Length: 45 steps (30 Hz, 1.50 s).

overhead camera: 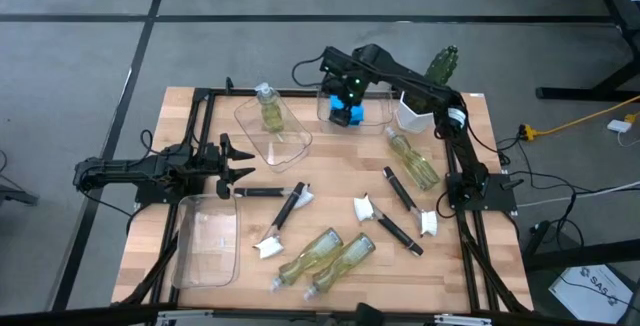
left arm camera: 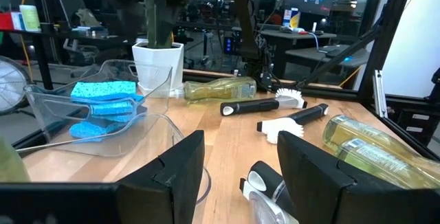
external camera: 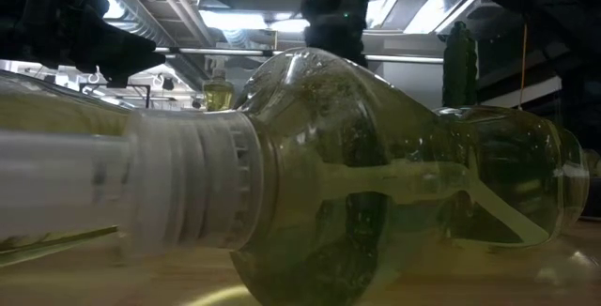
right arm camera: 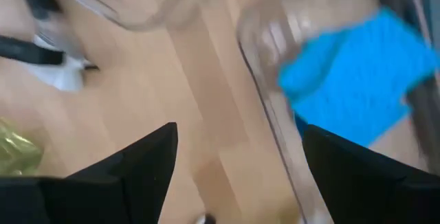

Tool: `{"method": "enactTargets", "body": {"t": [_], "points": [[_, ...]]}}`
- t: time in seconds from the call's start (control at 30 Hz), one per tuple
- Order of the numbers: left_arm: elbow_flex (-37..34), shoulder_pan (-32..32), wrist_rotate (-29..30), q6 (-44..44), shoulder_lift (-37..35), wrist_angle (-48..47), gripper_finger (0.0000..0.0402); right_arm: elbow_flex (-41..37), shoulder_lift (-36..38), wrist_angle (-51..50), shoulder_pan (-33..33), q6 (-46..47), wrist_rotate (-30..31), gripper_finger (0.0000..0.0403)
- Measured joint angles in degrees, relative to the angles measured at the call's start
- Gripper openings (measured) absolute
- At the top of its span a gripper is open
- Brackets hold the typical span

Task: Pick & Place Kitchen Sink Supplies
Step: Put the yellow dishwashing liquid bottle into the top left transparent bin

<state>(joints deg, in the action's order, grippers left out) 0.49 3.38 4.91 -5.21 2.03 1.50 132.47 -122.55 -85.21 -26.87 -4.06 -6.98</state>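
Several blue sponges lie stacked in a clear bin at the far edge. My right gripper is moving, open, well above the table over the bin's wall. A soap bottle stands in a second clear bin. Three more bottles lie on their sides: one on the right and two near the front edge. Black-handled brushes lie flat in the middle. My left gripper waits open at the left, level, with a brush handle just ahead of it.
A green cactus in a white pot stands at the far right, close to my right arm. An empty clear bin sits at the near left. In the low view one lying bottle fills the picture.
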Motion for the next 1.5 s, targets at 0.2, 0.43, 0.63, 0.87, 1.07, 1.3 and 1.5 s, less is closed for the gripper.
{"method": "enactTargets", "body": {"t": [0.2, 0.43, 0.63, 0.87, 1.07, 1.3, 1.5], "points": [[-0.01, -0.02, -0.02, 0.00, -0.01, 0.00, 0.0180, -9.52, 4.18, -1.02, -0.29, 2.92, 5.40, 0.0308], [-0.01, -0.02, -0.02, 0.00, 0.01, 0.00, 0.0180, -32.61, 16.26, 9.81, -0.29, 8.91, 15.64, 0.0308], [0.00, -0.02, -0.02, 0.00, -0.01, -0.02, 0.0180, -53.37, 27.96, 19.73, -0.29, 16.88, 17.97, 0.0308], [0.00, 0.00, -0.02, 0.00, -0.01, -0.02, 0.0180, -69.84, 34.33, 31.36, -0.29, 21.03, 20.54, 0.0308], [-0.01, -0.02, -0.02, 0.00, 0.01, -0.02, 0.0180, -73.95, 32.83, 38.73, -0.29, 17.22, 27.08, 0.0308], [-0.02, -0.01, -0.02, 0.00, 0.02, -0.01, 0.0180, -73.99, 31.22, 50.34, -0.29, 10.58, 24.47, 0.0308], [-0.02, 0.00, -0.02, 0.00, 0.02, 0.00, 0.0180, -73.90, 30.17, 60.80, -0.26, 4.99, 20.34, 0.0308]]}}
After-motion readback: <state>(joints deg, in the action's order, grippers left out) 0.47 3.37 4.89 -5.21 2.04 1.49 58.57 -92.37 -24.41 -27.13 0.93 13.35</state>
